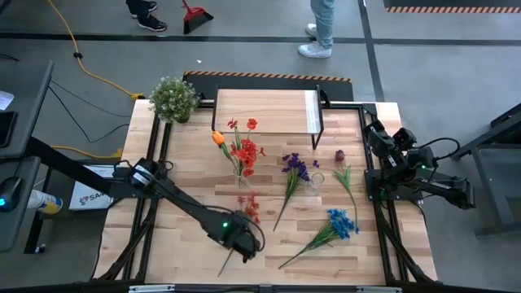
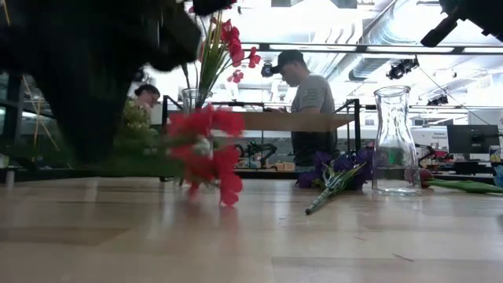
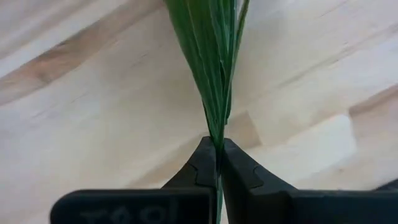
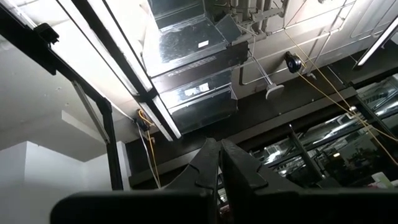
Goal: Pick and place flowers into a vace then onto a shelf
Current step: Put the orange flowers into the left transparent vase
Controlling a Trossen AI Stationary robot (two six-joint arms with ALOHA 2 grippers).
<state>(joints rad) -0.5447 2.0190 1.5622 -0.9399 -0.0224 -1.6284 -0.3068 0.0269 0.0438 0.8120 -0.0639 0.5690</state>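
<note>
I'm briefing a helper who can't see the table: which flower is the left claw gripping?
Start from the wooden shelf at the table's far edge and cross to the near edge. There the left claw is shut on the red flower, pinching its green stem low down. Unlike its purple and blue neighbours, its blossoms are red.

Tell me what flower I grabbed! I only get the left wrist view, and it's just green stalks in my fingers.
Observer: A red flower. The left gripper pinches its stem near the table edge farthest from the shelf.
Operator: Where's the vase?
Observer: A glass vase stands mid-table, already holding red blooms and an orange tulip.
Operator: What's the other arm doing?
Observer: The right gripper waits at the table's right side, fingers shut, pointing upward.
</note>
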